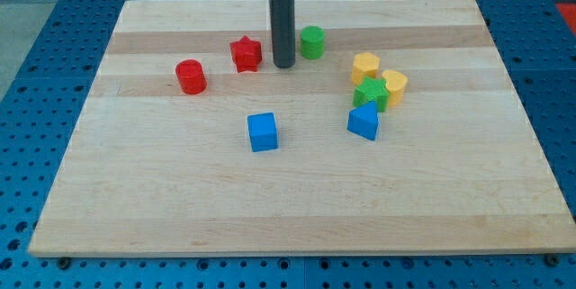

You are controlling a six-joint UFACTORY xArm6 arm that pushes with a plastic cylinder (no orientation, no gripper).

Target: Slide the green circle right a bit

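Sitting just left of the green circle (311,42) right now, my tip (284,65) down on the counter (297,208) in the gap between that block and the red star (245,54). No jaws on this rig at all, just a plain dark rod, so nothing open, nothing shut, nothing held. Pushing only.

Green circle near the view's top, a little right of centre, standing upright. Looks like a small sliver of wood between tip and block, though hard to say for sure whether touching or just beside.

Rest of the layout: red cylinder (191,76) further to the view's left, blue cube (263,131) lower down near the middle, and a cluster of 4 over on the view's right: 2 yellow blocks (365,66) (394,85), a green block (370,94) tucked between them, and a blue block (364,121) just below. Shapes in that cluster tough to call.

Progress-wise, probably early days: lined up on the correct side for a rightward shove, but no way to tell from 1 shot whether any of the slide is done. Likely still to do: a short push toward the view's right. Clear wood on that side, with the upper yellow block the nearest thing to watch, so only a small nudge wanted.
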